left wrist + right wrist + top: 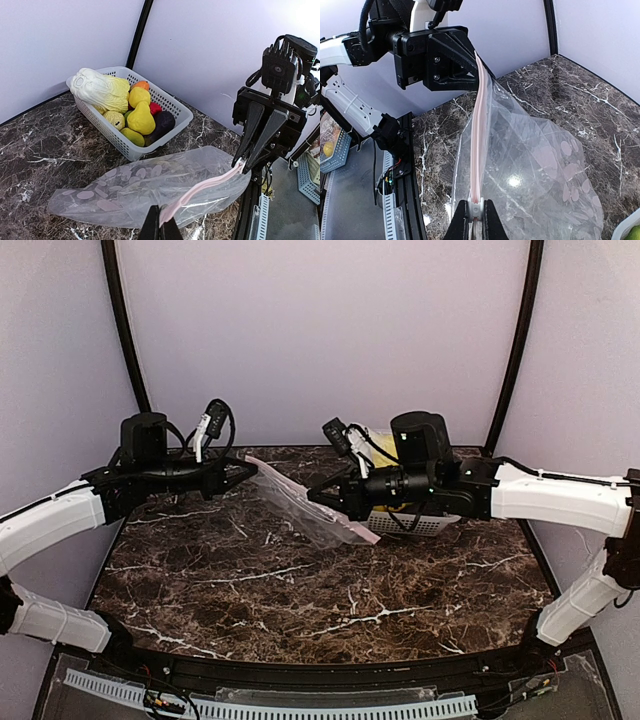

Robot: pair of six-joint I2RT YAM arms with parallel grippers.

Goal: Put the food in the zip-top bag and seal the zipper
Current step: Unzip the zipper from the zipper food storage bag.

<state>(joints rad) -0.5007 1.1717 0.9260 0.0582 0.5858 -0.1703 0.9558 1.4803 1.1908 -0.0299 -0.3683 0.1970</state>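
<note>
Clear glossy plastic zip-top bag (150,185) on polished marbled table (300,590).

No text can be read; print on the zip-top bag (125,185) seems only dots.

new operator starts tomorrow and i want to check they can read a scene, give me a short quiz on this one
1. True or false: the food is already inside the zip-top bag.
2. Pick one: what do the left gripper and the right gripper both pinch?
A. a toy pear
B. the zipper
C. the table edge
3. Short answer: which container holds the food now?

Key
1. False. The bag is empty.
2. B. The strip is stretched between the two shut grippers.
3. The white basket at the back of the table.
</note>
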